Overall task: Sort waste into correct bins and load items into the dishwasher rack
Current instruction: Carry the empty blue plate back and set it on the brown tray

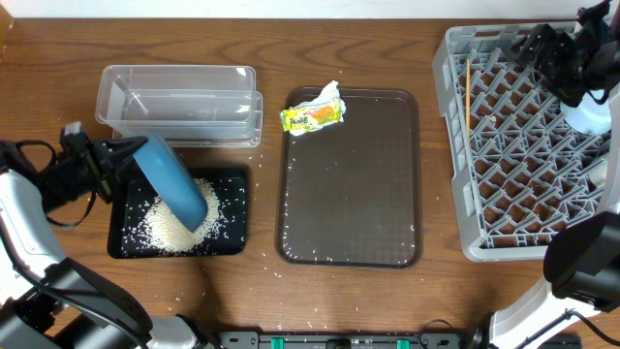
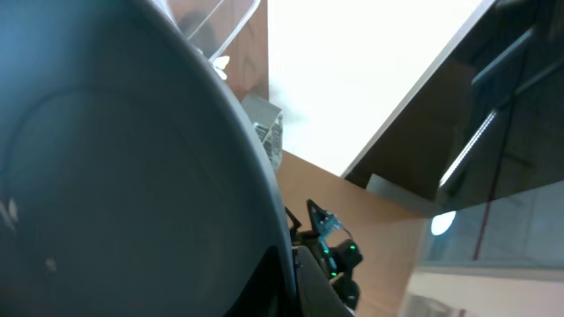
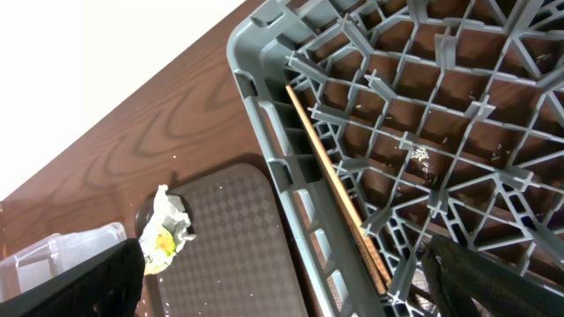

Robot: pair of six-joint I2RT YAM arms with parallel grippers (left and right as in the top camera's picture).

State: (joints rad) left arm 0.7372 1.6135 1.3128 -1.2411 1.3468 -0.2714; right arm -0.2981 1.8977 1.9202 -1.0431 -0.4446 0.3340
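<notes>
1. Step in hand, as judged: tipping rice off the dish. Left fingers [image 1: 121, 160] pressed tight on the rim of the blue dish [image 1: 174, 184], held steeply tilted over the black tray [image 1: 235, 242].
2. Rice [image 1: 170, 228] heaped in that tray under the dish's low edge; stray grains scattered on the surface [image 1: 58, 39] nearby.
3. Right fingers [image 3: 88, 282] spread wide, holding nothing, hovering over the rack [image 1: 455, 145]. Chopsticks [image 1: 468, 97] lay inside along its left wall.
4. Wrapper [image 1: 313, 116] and tissue [image 1: 327, 93] sat at the far-left corner of the serving tray [image 1: 349, 194], not yet binned. Clear tub [image 1: 107, 97] stood just behind the black tray.
5. Could not tell whether grains clung to the dish. Next move likely called for carrying it across to the rack and standing it between pegs, without loosening the rim grip.
</notes>
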